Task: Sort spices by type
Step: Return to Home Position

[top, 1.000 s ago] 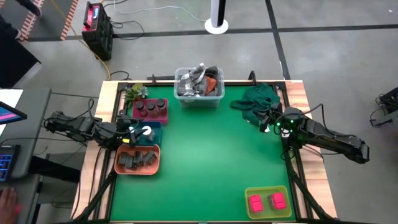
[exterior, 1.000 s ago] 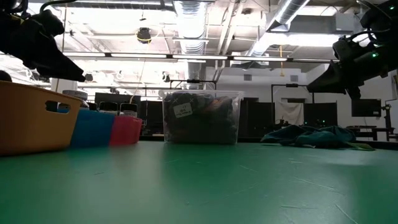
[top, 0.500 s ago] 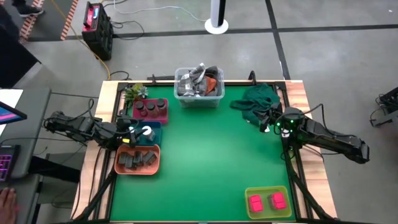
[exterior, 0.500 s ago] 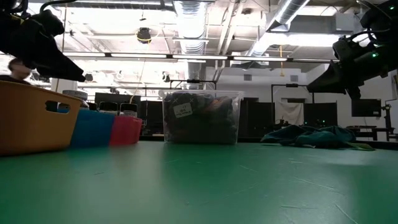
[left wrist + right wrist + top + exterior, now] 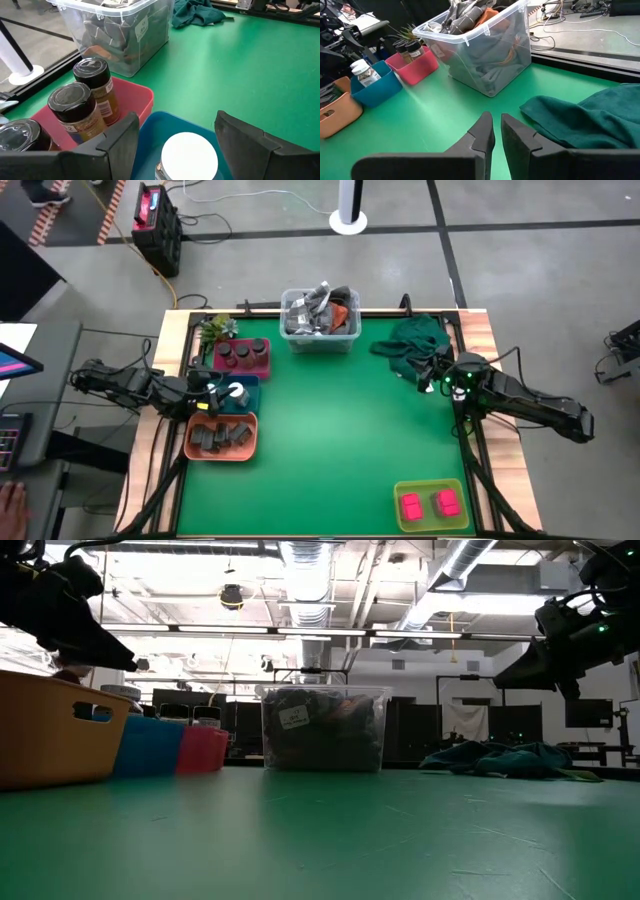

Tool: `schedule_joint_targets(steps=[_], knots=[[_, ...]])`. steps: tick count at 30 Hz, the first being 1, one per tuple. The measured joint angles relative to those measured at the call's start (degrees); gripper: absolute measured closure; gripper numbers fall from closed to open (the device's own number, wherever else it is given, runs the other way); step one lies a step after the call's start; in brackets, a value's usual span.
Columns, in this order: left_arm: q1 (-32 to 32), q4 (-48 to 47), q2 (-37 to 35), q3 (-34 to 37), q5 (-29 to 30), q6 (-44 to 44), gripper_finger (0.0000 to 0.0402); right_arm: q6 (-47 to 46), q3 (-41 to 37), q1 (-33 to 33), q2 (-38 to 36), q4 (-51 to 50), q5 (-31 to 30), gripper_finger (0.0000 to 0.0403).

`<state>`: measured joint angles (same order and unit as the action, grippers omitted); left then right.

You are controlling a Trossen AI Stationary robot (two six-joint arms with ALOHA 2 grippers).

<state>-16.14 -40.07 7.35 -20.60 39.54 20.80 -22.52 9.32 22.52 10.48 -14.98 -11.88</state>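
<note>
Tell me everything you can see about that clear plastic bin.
The clear bin is a see-through plastic tub with a rolled rim, upright and lidless, at the back middle of the green table. Grey and orange clutter heaps above its rim; a small white label sits on one wall. It stands apart from the pink tray and green cloth.

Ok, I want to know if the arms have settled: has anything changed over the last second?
Nothing on the table moved. The left gripper stays over the blue tray, jaws open; the right gripper stays by the green cloth, jaws nearly together. The spices lie as before. Only a blurred shape beyond the orange tray shifted.
</note>
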Motion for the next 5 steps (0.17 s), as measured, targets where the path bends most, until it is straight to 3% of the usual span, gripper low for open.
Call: schedule_joint_targets(steps=[5], knots=[[0.0,0.0,0.0,0.0,0.0,0.0,0.0152,0.0,0.0,0.0,0.0,0.0,0.0,0.0331]])
